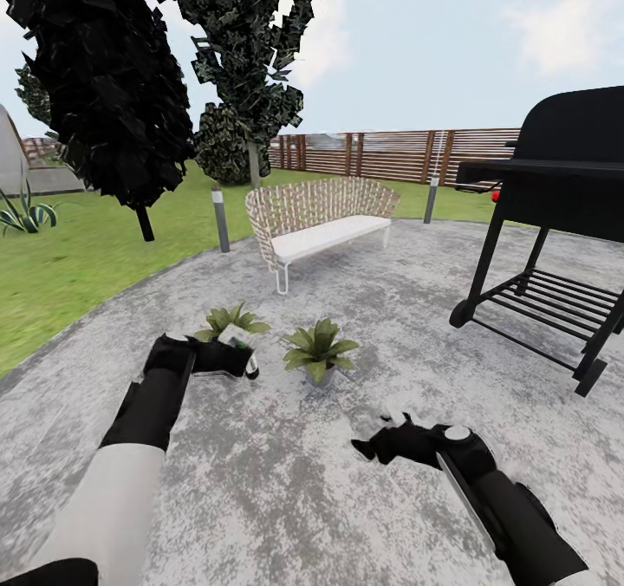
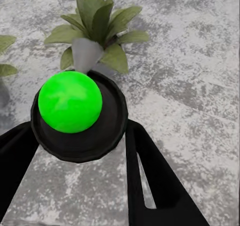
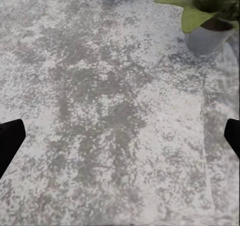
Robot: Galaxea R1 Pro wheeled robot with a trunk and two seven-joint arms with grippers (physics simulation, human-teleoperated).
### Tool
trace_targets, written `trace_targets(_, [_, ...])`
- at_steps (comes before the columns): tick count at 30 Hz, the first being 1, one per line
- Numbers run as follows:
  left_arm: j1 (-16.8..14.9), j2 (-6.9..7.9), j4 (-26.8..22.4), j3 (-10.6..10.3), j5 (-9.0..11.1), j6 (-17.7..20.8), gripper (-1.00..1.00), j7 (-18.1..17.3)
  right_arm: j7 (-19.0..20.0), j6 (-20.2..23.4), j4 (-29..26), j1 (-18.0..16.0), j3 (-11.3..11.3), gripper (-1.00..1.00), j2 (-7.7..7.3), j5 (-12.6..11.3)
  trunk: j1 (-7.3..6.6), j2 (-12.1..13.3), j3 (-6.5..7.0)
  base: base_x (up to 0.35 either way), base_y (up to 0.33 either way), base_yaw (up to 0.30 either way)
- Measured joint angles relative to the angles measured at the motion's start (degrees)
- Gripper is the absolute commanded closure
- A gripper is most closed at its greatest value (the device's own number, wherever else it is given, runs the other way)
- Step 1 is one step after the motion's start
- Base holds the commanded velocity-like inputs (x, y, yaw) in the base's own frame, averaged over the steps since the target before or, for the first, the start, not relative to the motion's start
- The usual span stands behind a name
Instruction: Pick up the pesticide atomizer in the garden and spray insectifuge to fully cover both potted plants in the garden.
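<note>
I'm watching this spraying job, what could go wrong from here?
The left tool holds the spray bottle close over one potted plant; drifting lower could bump its leaves. The other plant sits off to the side, so spray may miss it unless the bottle is re-aimed.

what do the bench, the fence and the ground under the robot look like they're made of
The bench looks like pale woven wicker, judging by its open lattice back, with a smooth white seat pad on thin white legs, possibly metal. The fence looks like brown wood: horizontal slats between posts, matte. The paving looks like grey mottled stone or concrete, rough and unpolished; the render leaves open which.
</note>
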Motion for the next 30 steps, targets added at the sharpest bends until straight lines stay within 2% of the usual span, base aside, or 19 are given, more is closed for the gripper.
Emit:
trace_targets(2, [-1.9,-0.46,1.8,0.3,0.4,2.0,1.00,0.9,-4.0,-0.6,1.3,0.0,0.0,-1.00,0.62,-0.2,0.00,0.0,0.00,0.000,0.000,0.000])
trace_targets(5, [-7.8,-0.77,8.5,0.4,2.4,8.5,1.00,1.6,-14.1,-2.1,3.8,0.1,-0.5,-1.00,3.15,-0.3,0.00,0.0,0.00,0.000,0.000,0.000])
trace_targets(6, [-9.9,-0.80,11.2,0.3,3.2,11.2,1.00,1.7,-18.2,-3.5,4.4,0.1,-1.3,-1.00,3.74,-0.3,0.00,0.0,0.00,0.000,0.000,0.000])
trace_targets(8, [-12.4,-0.85,14.4,0.2,3.6,13.3,1.00,1.7,-22.7,-5.2,4.8,0.1,-3.4,-1.00,4.15,-0.5,0.00,0.0,0.00,0.000,0.000,0.000])
trace_targets(10, [-14.6,-0.84,17.7,0.1,3.7,14.6,1.00,1.6,-25.7,-6.0,5.0,0.1,-6.7,-1.00,4.34,-1.6,0.00,0.0,0.00,0.000,0.000,0.000])
trace_targets(11, [-16.0,-0.83,20.5,0.0,3.7,15.6,1.00,1.5,-26.8,-6.3,5.0,0.1,-9.5,-1.00,4.37,-3.0,0.00,0.0,0.00,0.000,0.000,0.000])
trace_targets(12, [-16.5,-0.83,21.5,-0.1,3.7,15.9,1.00,1.5,-27.1,-6.3,5.0,0.1,-10.5,-1.00,4.36,-3.6,0.00,0.0,0.00,0.000,0.000,0.000])
trace_targets(14, [-18.0,-0.82,26.6,-0.4,3.6,16.7,1.00,1.5,-27.7,-6.4,5.0,0.1,-14.9,-1.00,4.08,-5.1,0.00,0.0,-0.01,0.000,0.000,0.000])
trace_targets(16, [-18.5,-0.85,30.9,-0.5,3.3,17.1,1.00,1.5,-28.0,-6.4,4.9,0.1,-18.4,-1.00,3.78,-5.6,0.01,0.0,-0.01,0.000,0.000,0.000])
trace_targets(17, [-18.6,-0.84,32.2,-0.6,3.3,17.1,1.00,1.5,-28.0,-6.5,4.9,0.1,-19.4,-1.00,3.73,-5.7,0.00,0.0,-0.01,0.000,0.000,0.000])
trace_targets(20, [-18.5,-0.83,34.5,-0.7,3.2,17.1,1.00,1.5,-27.9,-6.5,4.8,0.1,-20.7,-1.00,3.68,-5.8,0.00,0.0,-0.01,0.000,0.000,0.000])
trace_targets(25, [-18.3,-0.89,35.3,-1.1,3.2,17.1,1.00,1.5,-28.0,-6.3,4.8,0.1,-21.1,-1.00,3.75,-5.8,0.00,0.0,0.00,0.000,0.000,0.000])
trace_targets(30, [-18.1,-0.79,35.4,-4.8,3.2,17.3,1.00,1.5,-28.1,-6.2,8.5,0.1,-21.2,-1.00,3.81,-5.7,0.00,0.0,0.02,0.000,0.000,-0.059])
